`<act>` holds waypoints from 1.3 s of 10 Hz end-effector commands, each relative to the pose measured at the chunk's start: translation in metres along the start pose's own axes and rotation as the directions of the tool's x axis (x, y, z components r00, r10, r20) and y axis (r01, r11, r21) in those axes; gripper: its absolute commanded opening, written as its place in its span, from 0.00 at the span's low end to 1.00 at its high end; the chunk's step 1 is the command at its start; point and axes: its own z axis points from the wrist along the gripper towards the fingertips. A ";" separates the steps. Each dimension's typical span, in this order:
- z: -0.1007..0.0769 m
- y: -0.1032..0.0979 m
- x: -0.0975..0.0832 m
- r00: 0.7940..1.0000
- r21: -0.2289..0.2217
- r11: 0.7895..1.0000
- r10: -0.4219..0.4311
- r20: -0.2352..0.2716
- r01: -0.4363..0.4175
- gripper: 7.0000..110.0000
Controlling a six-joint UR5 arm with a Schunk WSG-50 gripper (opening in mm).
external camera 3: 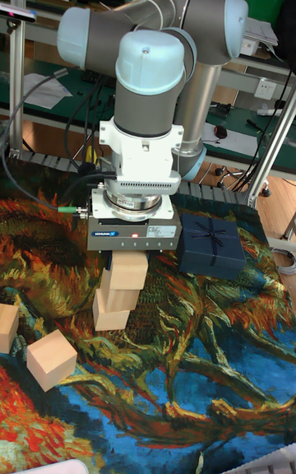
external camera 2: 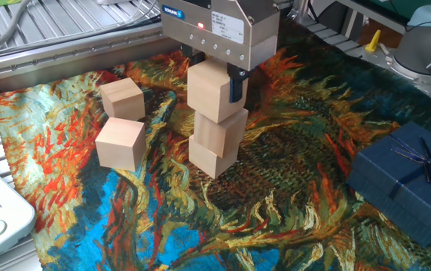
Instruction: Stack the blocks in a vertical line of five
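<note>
1. Where three of the pale wooden blocks stand one on another, the stack [external camera 2: 215, 124] runs vertically near the middle of the painted cloth [external camera 2: 276, 203], its long axis upright though the cubes are twisted a little against each other, corners not lined up.
2. At the foot sits the bottom block [external camera 2: 212, 159], flat on the cloth; the middle block [external camera 2: 221, 132] rests on it, and the top block [external camera 2: 214, 92] lies on that one — its lower face touching.
3. Two loose blocks lie to the left of the stack in the fixed view, well apart from it: the far block [external camera 2: 123, 98] and, just in front of it, the near block [external camera 2: 120, 143], both flat on the cloth with a corner turned toward the camera.
4. A dark blue gift box [external camera 2: 405, 181] with a ribbon sits closed at the right edge of the cloth; what it holds cannot be seen.
5. Straight above the stack hangs the gripper [external camera 2: 215, 79], its silver body level and its fingers pointing down, one dark finger [external camera 2: 235, 86] pressed to the right face of the top block — it is grasping that cube.
6. In the tall fixed view the arm [external camera 3: 148, 71] descends vertically from a bent elbow, wrist directly over the gripper [external camera 3: 125, 264] and the stack [external camera 3: 119, 293].
</note>
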 end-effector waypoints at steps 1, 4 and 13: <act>-0.002 0.002 -0.004 0.999 -0.013 0.999 -0.036 0.015 0.036 0.00; -0.003 0.011 -0.007 0.995 -0.056 0.994 -0.097 0.029 0.099 0.79; -0.003 0.001 -0.001 1.000 -0.011 1.000 0.004 -0.003 -0.004 0.00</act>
